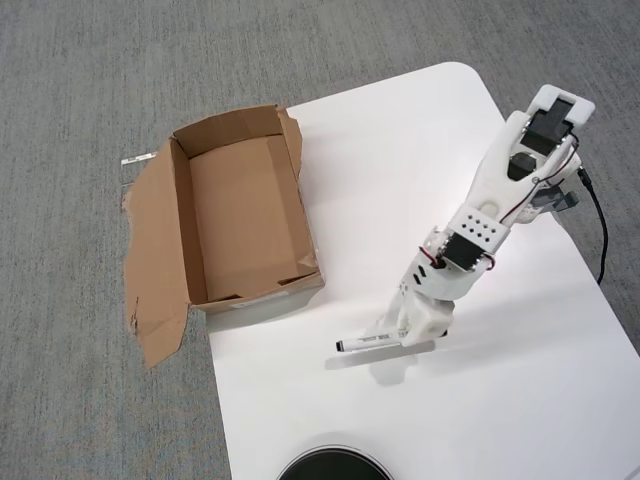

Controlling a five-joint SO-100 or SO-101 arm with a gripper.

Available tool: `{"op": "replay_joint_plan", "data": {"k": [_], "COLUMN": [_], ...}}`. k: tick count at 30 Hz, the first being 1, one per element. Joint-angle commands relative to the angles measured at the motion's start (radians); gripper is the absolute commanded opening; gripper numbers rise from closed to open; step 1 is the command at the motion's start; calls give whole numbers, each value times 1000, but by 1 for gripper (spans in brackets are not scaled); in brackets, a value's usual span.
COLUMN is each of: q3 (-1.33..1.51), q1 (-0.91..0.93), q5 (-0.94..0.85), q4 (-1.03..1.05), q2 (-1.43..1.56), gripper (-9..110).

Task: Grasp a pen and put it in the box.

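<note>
From overhead we see a white table (380, 150) set over grey carpet (80, 60). A white robot arm (495, 195) reaches from the table's right edge toward the middle. Its gripper (398, 337) is closed around the pen (366, 343) — a slim white marker with a black tip pointing left — and a soft shadow on the table just below suggests the pen is lifted clear. Well to the left sits the box (245, 215), brown corrugated cardboard, empty, resting on the table's left edge with one wide flap spread flat over the carpet. A black cable (600, 235) trails beside the arm's base, and a round black object (333, 465) shows at the bottom edge.
</note>
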Motion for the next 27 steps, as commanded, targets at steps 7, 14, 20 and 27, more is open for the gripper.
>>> {"op": "replay_joint_plan", "data": {"k": [7,14,20,27], "q3": [-196,-427,-512,-530], "q1": [128,231,326,429], "q5": [-166,-329,-461,-524], "q4": [-8,-8,-8,-8], "q2": [173,156,156,156], "gripper": [1,1,1,1]}}
